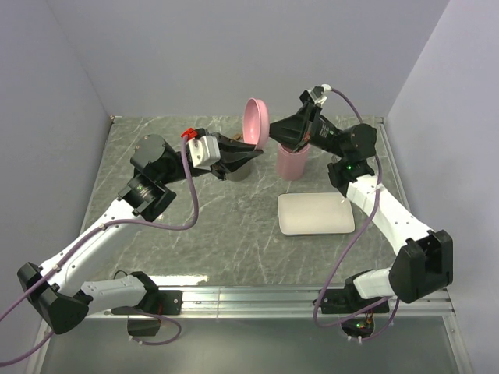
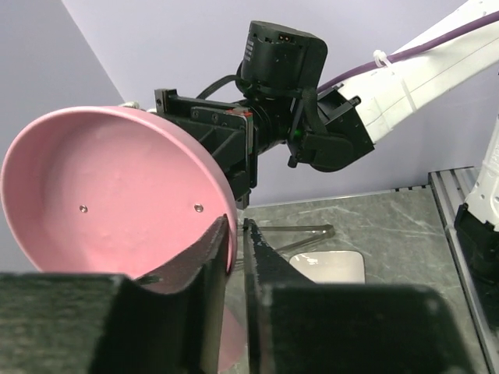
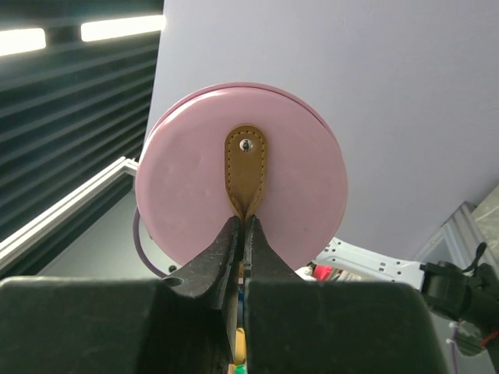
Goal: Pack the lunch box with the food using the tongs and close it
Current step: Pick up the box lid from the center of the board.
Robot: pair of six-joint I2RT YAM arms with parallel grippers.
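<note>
the step in hand looks like a hand-over of the pink lid (image 1: 257,121), which stands on edge in the air at the upper centre of the top view, held between the two arms. the right gripper (image 3: 243,234) has its jaws together, clamped on the lid's tan leather tab (image 3: 246,167). the left gripper (image 2: 236,249) straddles the lid's lower rim with its jaws a narrow gap apart - whether they bear on it i cannot tell.

the pink lunch box (image 1: 292,162) stands open on the table (image 1: 195,241) just under the right gripper, above the white tray (image 1: 316,213). the tongs (image 2: 302,232) seem to lie on the table beyond the tray; no food shows clearly.

next, one arm must take the lid alone - the left jaws drawing clear without tipping it.

both arms reach forward and inward, their wrists meeting at the lid.
</note>
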